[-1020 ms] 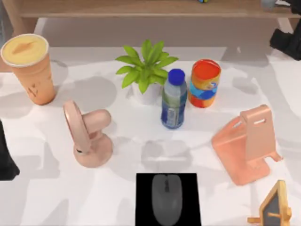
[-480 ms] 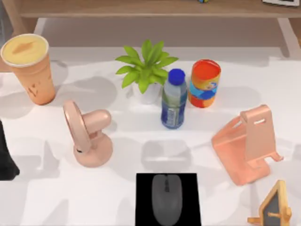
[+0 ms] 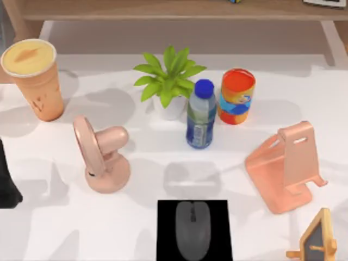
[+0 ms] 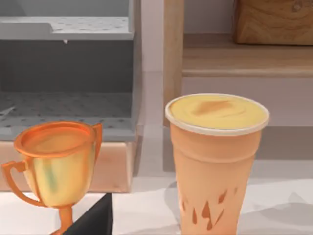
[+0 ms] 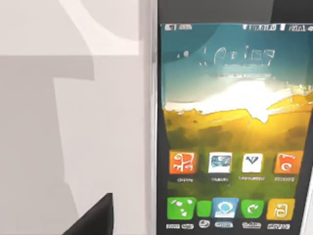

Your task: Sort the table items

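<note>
The phone (image 5: 234, 127) is lying flat on the smooth white table (image 3: 54, 228), its app icons captioned illegibly. The matte grey mouse (image 3: 192, 229) is resting on a black mat (image 3: 166, 231); the tapered orange cup (image 3: 36, 77) is standing far left. Neither gripper's state can be told.

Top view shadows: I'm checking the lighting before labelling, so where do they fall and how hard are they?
Top view: soft grey shadows lie on the table around the pink fan, orange cup and bottle. Left wrist view: a faint shadow beside the cup. Right wrist view: sharp-edged grey bands beside the smartphone.
</note>
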